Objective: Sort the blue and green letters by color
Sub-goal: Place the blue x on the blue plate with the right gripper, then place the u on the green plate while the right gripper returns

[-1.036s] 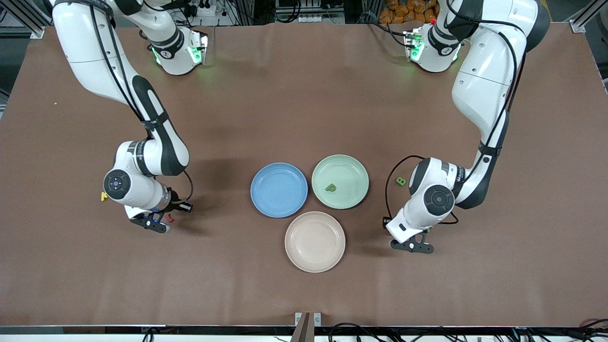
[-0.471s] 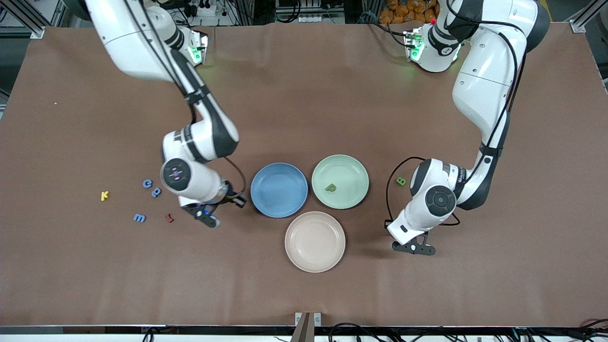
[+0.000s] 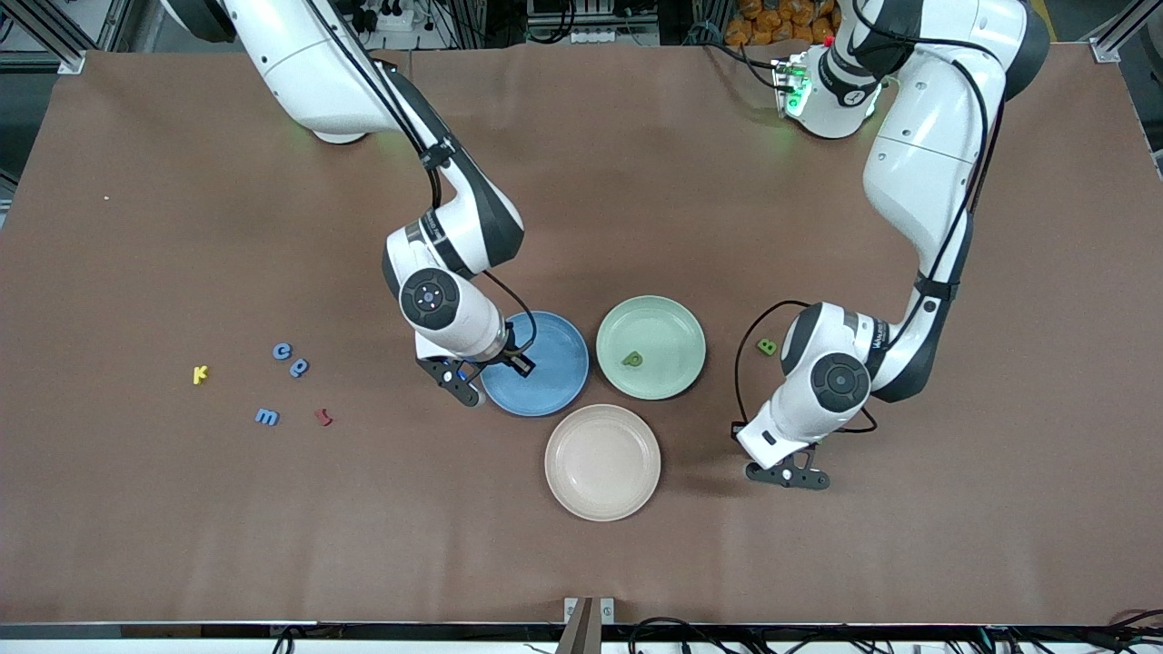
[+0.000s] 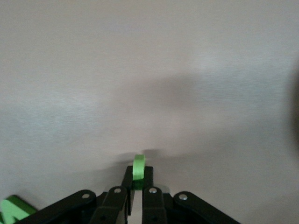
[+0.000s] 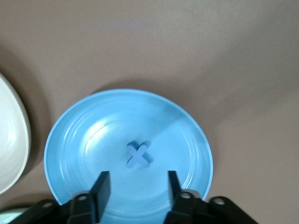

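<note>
Blue is the colour in hand: my right gripper hangs over the blue plate at its nine o'clock rim, jaws parted, and a blue X lies in the plate between them. I judge that drop done. Three more blue letters wait on the worktop toward the right arm's end, beside a yellow K. My left gripper is down at the worktop, jaws clamped on a green letter. Next I'd lift it to the green plate, where one green letter already lies.
</note>
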{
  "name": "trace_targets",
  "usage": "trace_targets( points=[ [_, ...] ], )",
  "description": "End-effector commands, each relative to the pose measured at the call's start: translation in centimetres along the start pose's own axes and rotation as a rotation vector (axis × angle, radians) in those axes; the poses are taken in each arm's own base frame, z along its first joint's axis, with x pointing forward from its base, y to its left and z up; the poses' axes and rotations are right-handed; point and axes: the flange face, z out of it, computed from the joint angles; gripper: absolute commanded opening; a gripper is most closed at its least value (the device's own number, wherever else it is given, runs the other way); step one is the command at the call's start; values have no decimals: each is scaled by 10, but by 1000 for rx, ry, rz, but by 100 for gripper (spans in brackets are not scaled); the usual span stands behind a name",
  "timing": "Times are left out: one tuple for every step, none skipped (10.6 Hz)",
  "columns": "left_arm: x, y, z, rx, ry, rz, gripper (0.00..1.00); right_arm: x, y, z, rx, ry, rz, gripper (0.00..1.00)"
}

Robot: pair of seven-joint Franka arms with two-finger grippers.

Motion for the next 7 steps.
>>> trace_targets(
  points=[
    [-28, 92, -27, -4, -97, -136, 0, 21, 1, -14, 6, 13, -9, 100],
    [-37, 119, -32, 3, -105, -186, 0, 49, 15, -16, -33, 19, -57, 100],
    [-46, 137, -33, 8, -117, -216, 0, 89, 39, -19, -72, 6, -119, 100],
    [-55, 157, -33, 7, -128, -257, 0, 131, 64, -24, -79, -13, -194, 100],
    [-63, 175, -36, -6, -146, -302, 0, 152, 77, -29, -78, -10, -261, 100],
    [-69, 186, -45, -7, -165, -320, 0, 178, 93, -35, -104, 20, -314, 100],
    [-77, 200, -47, -2, -185, -335, 0, 207, 114, -37, -149, 64, -375, 100]
  ],
)
